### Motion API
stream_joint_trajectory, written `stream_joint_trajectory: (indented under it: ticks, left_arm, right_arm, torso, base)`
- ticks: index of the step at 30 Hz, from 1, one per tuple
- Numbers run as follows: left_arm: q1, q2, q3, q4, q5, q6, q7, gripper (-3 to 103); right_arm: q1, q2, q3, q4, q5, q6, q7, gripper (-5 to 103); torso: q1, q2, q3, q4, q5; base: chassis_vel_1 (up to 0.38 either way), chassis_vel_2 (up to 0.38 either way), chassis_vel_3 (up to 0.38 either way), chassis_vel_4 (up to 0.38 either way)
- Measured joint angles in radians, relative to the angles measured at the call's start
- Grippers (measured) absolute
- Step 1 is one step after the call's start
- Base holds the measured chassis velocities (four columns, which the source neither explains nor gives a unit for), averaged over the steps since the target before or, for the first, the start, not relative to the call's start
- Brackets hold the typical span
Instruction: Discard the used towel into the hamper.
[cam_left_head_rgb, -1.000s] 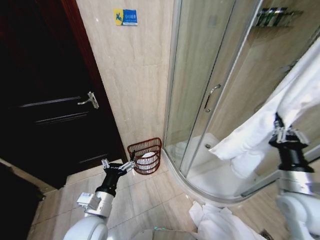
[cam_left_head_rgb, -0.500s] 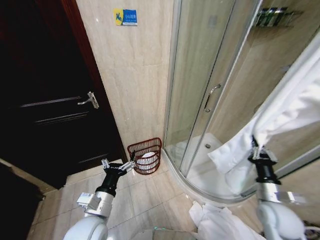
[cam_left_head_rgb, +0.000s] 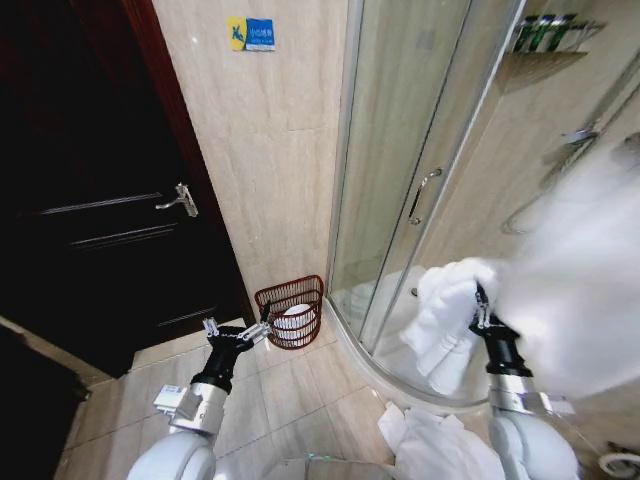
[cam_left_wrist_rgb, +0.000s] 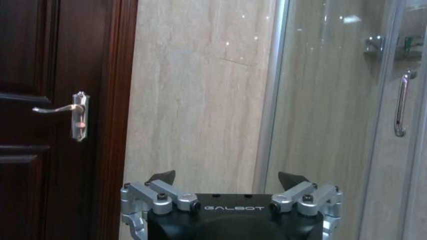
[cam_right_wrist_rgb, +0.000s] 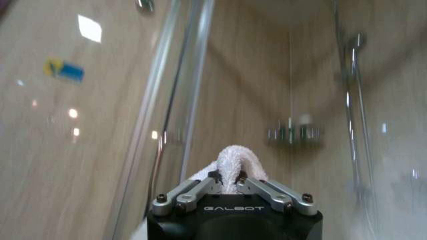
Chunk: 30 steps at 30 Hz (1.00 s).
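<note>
My right gripper (cam_left_head_rgb: 481, 305) is shut on a white towel (cam_left_head_rgb: 447, 320), which hangs bunched in the air in front of the shower's glass. The right wrist view has a fold of that towel (cam_right_wrist_rgb: 235, 165) pinched between the closed fingers. The hamper (cam_left_head_rgb: 291, 312), a dark reddish-brown wicker basket with something white inside, stands on the floor against the tiled wall, left of the shower. My left gripper (cam_left_head_rgb: 237, 331) is held low just left of the hamper, open with nothing in it, and its spread fingers (cam_left_wrist_rgb: 162, 178) point at the wall.
A dark wooden door (cam_left_head_rgb: 90, 190) with a metal handle (cam_left_head_rgb: 178, 201) fills the left. The curved glass shower enclosure (cam_left_head_rgb: 420, 160) with its raised base takes the right. More white cloth (cam_left_head_rgb: 435, 445) lies on the floor by my base. Tiled floor lies between me and the hamper.
My right gripper has pulled the towel down and to the left, from high at the right edge to in front of the shower base. The left arm has stayed put.
</note>
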Motion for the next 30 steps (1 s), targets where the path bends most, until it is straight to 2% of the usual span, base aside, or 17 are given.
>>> stream_joint_trajectory:
  ticks: [1,3,6,8,19,24,29,30]
  left_arm:
    - [0.0,0.0,0.0,0.0,0.0,0.0,0.0,100]
    - [0.0,0.0,0.0,0.0,0.0,0.0,0.0,100]
    - [0.0,0.0,0.0,0.0,0.0,0.0,0.0,100]
    - [0.0,0.0,0.0,0.0,0.0,0.0,0.0,100]
    - [0.0,0.0,0.0,0.0,0.0,0.0,0.0,100]
    - [0.0,0.0,0.0,0.0,0.0,0.0,0.0,100]
    - [0.0,0.0,0.0,0.0,0.0,0.0,0.0,100]
    - [0.0,0.0,0.0,0.0,0.0,0.0,0.0,100]
  right_arm:
    - [0.0,0.0,0.0,0.0,0.0,0.0,0.0,7]
    - [-0.001,-0.006,0.033,0.05,0.003,-0.009,0.01,7]
    - [0.003,-0.025,0.071,0.1,0.02,-0.028,0.035,7]
    - [0.002,-0.045,0.101,0.144,0.047,-0.052,0.05,7]
    - [0.041,-0.12,0.151,0.231,0.081,-0.086,0.087,7]
    - [0.06,-0.17,0.235,0.237,0.158,-0.112,0.133,7]
    - [0.079,-0.226,0.391,0.237,0.303,-0.157,0.177,7]
    - [0.079,-0.226,0.391,0.237,0.303,-0.157,0.177,7]
  torso:
    - [0.0,0.0,0.0,0.0,0.0]
    - [0.0,0.0,0.0,0.0001,0.0026]
    - [0.0,0.0,0.0,0.0,0.0012]
    - [0.0,0.0,0.0,0.0,0.0023]
    - [0.0,0.0,0.0,0.0,0.002]
    - [0.0,0.0,0.0,0.0001,0.0019]
    - [0.0,0.0,0.0,-0.0001,0.002]
    - [0.0,0.0,0.0,-0.0001,0.002]
  base:
    - [0.0,0.0,0.0,0.0]
    - [0.0,0.0,0.0,0.0]
    - [0.0,0.0,0.0,0.0]
    - [0.0,0.0,0.0,0.0]
    - [0.0,0.0,0.0,0.0]
    - [0.0,0.0,0.0,0.0]
    - [0.0,0.0,0.0,0.0]
    - [0.0,0.0,0.0,0.0]
